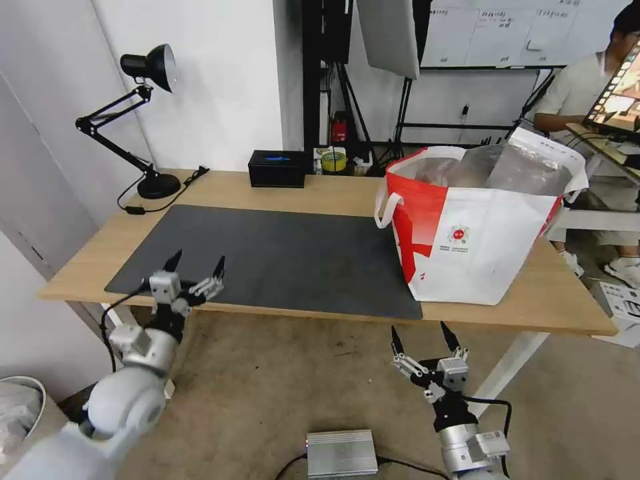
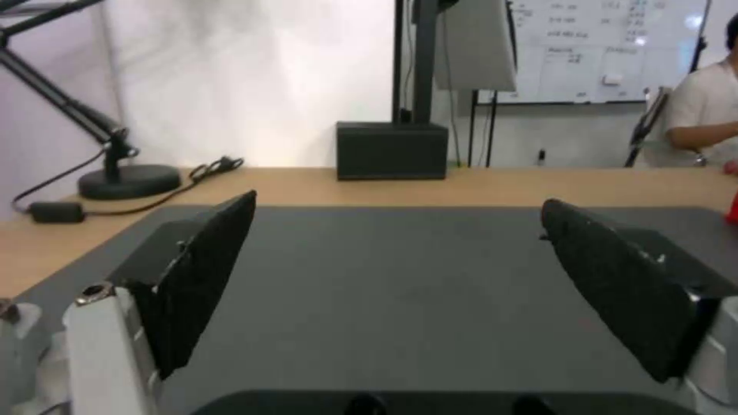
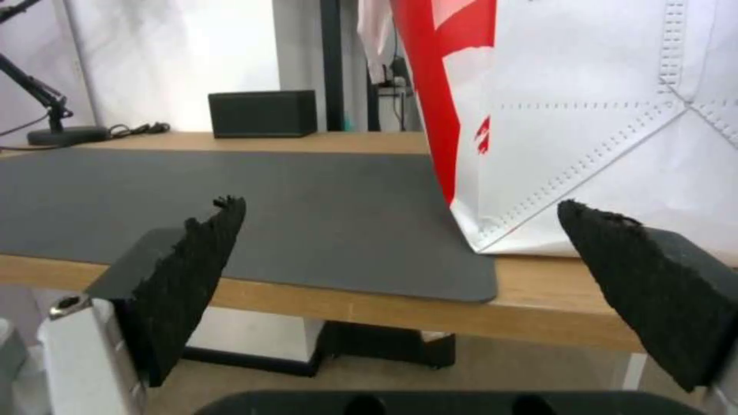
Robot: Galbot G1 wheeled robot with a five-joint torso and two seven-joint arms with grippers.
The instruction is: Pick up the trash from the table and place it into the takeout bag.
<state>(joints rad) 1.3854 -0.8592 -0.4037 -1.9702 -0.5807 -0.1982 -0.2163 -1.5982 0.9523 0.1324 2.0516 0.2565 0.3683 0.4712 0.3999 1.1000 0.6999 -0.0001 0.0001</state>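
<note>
Matt mat [image 1: 280, 257], light-wood table [image 1: 333, 190]

Office or lab space — whiteboard [image 1: 497, 30], desk lamp [image 1: 133, 113], light stands.

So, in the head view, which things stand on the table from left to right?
Black desk lamp → black rectangular box → red-and-white takeout bag with white loop handles, all on the light-wood table.

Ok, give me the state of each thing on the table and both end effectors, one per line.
Takeout bag: upright, mouth open.
Desk lamp: off, arm raised.
Black box: closed.
Grey mat: flat, bare.
Left end effector: open, above the mat's near edge.
Right end effector: open, in front of table edge.
</note>
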